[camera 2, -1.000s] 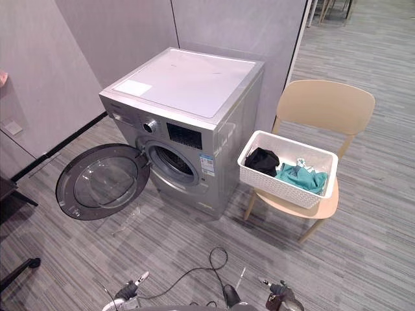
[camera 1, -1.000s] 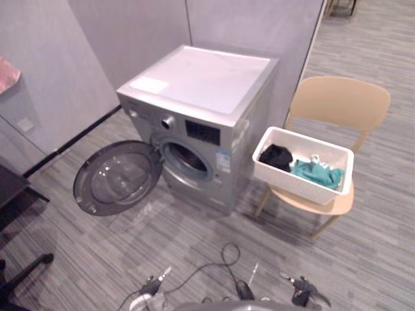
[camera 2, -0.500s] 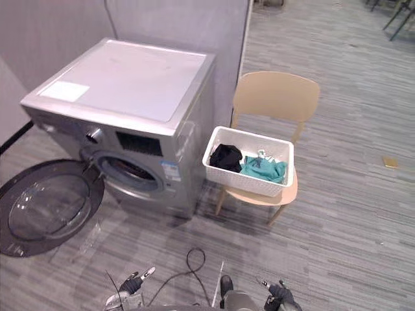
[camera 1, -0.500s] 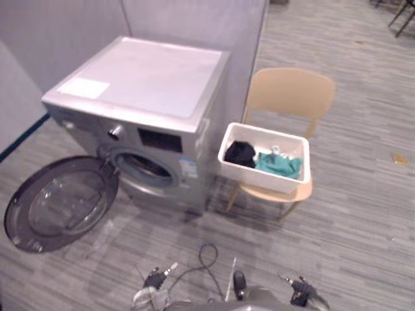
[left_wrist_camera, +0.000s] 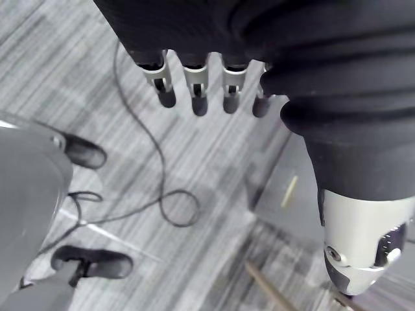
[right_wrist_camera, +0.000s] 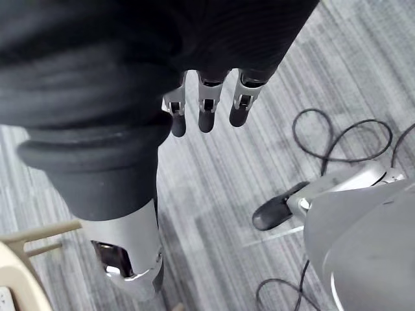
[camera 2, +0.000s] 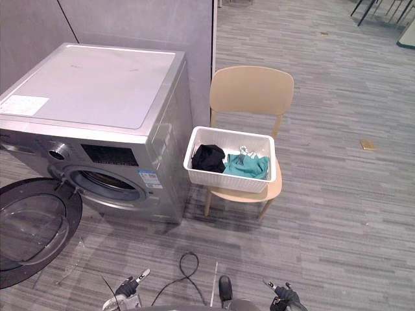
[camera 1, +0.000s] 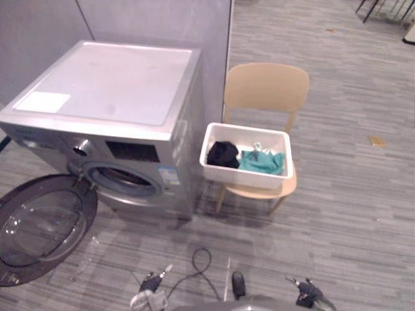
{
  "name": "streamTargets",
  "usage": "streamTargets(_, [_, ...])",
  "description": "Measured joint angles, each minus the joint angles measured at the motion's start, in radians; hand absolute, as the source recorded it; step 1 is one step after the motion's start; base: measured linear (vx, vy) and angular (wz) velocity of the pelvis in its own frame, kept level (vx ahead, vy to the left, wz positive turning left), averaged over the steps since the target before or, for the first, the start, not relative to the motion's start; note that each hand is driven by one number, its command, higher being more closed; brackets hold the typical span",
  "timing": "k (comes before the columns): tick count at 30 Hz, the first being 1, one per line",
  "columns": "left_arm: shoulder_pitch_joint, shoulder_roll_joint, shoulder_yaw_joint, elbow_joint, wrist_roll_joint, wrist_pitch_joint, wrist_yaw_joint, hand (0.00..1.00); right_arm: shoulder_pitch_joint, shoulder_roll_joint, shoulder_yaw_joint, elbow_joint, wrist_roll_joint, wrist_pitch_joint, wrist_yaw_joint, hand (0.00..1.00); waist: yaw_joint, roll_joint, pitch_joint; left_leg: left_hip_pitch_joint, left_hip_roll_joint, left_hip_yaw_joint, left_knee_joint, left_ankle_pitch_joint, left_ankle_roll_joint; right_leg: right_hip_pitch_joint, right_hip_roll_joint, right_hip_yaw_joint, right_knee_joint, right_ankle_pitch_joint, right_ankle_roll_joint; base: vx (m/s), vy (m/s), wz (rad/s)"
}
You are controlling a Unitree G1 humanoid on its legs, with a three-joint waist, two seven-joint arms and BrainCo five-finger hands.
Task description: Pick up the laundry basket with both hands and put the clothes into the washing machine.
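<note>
The room is bright, with soft, even light. The washer (camera 2: 91,87) top shines pale from light above. A soft dark shadow lies on the floor (camera 2: 337,214) under the chair (camera 2: 251,91). The door (camera 2: 29,227) glass shows faint glints.

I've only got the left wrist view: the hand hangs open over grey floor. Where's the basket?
Observer: The basket sits on a tan chair, right beside the washer.
Operator: Is the washer ready to load?
Observer: Yes, its door is swung wide open, off to the robot's left.
Operator: What about the right hand?
Observer: The right hand hangs over the floor with straight fingers, holding nothing.
</note>
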Motion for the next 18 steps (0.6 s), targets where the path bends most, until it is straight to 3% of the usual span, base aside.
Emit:
streamTargets(2, [0.002, -0.004, 0.001, -0.004, 0.0, -0.001, 0.001, 0.0, 0.007, 0.0, 0.009, -0.017, 0.0, -0.004, 0.0, 0.0, 0.001, -0.007, -0.002, -0.017, -0.001, -0.013, 0.082, 0.0, 0.0, -0.009, 0.005, -0.002, 0.071, -0.048, -0.008, 0.1, -0.146, 0.02])
streamTargets(5, [0.014, -0.006, 0.002, -0.007, -0.001, -0.002, -0.001, 0.0, 0.014, 0.002, 0.048, -0.034, -0.012, -0.008, 0.002, 0.0, 0.014, -0.036, 0.011, -0.163, -0.007, 0.003, 0.467, 0.016, 0.004, -0.001, 0.014, 0.055, 0.168, -0.118, -0.042, 0.09, -0.141, -0.39])
streamTargets(6, [0.026, -0.01, 0.0, -0.005, -0.001, -0.001, -0.003, 0.0, 0.014, 0.0, 0.063, -0.046, -0.017, -0.01, 0.002, 0.0, 0.027, -0.049, 0.022, -0.198, -0.024, 0.0, 0.521, -0.013, 0.019, 0.012, 0.014, 0.08, 0.175, -0.123, -0.046, 0.1, -0.101, -0.64])
streamTargets(9, [0.033, -0.01, -0.01, -0.007, -0.001, -0.002, -0.004, 0.0, 0.027, -0.003, 0.061, -0.051, -0.019, -0.008, -0.002, 0.0, 0.031, -0.049, 0.028, -0.237, -0.082, -0.02, 0.347, -0.057, 0.008, 0.059, -0.008, 0.097, 0.138, -0.123, -0.044, 0.09, -0.029, -0.22])
streamTargets(10, [0.042, -0.012, -0.007, -0.008, -0.001, -0.003, -0.004, 0.0, 0.024, -0.002, 0.065, -0.054, -0.022, -0.007, -0.002, 0.0, 0.033, -0.036, 0.03, -0.238, -0.11, -0.023, 0.159, -0.037, -0.009, 0.086, -0.017, 0.107, 0.102, -0.128, -0.033, 0.05, 0.043, -0.06])
streamTargets(11, [0.043, -0.012, -0.007, -0.009, -0.001, -0.003, -0.004, 0.0, 0.022, -0.003, 0.067, -0.055, -0.023, -0.007, -0.002, 0.0, 0.034, -0.031, 0.03, -0.238, -0.113, -0.024, 0.13, -0.021, -0.007, 0.087, -0.018, 0.109, 0.094, -0.128, -0.033, 0.04, 0.074, -0.19])
streamTargets(12, [0.049, -0.013, 0.002, -0.011, -0.001, -0.002, -0.003, 0.0, 0.02, -0.006, 0.09, -0.057, -0.027, -0.009, -0.002, 0.0, 0.051, -0.017, 0.023, -0.234, -0.118, -0.029, 0.112, 0.049, -0.012, 0.097, -0.021, 0.114, 0.072, -0.133, -0.04, 0.09, 0.109, -0.22])
streamTargets(13, [0.05, -0.012, 0.007, -0.006, 0.0, 0.0, -0.001, 0.0, 0.016, -0.01, 0.107, -0.059, -0.031, -0.01, -0.002, 0.0, 0.06, -0.008, 0.021, -0.229, -0.133, -0.047, 0.104, 0.06, 0.025, 0.101, -0.025, 0.119, 0.065, -0.14, -0.03, 0.12, 0.119, -0.19])
streamTargets(15, [0.056, -0.013, 0.027, -0.001, -0.001, 0.0, -0.001, 0.0, 0.003, 0.007, 0.132, -0.059, -0.044, -0.01, -0.002, 0.0, 0.061, -0.002, 0.021, -0.206, -0.143, -0.036, 0.07, 0.063, 0.063, 0.1, -0.036, 0.132, 0.081, -0.153, -0.005, 0.18, 0.108, -0.12])
streamTargets(18, [0.091, -0.008, 0.034, 0.001, -0.002, 0.002, 0.002, 0.0, -0.008, 0.027, 0.177, -0.084, -0.057, -0.01, 0.001, 0.0, 0.062, -0.004, 0.018, -0.167, -0.151, 0.013, 0.032, 0.058, 0.073, 0.104, -0.051, 0.159, 0.096, -0.178, 0.009, 0.2, 0.086, -0.31])
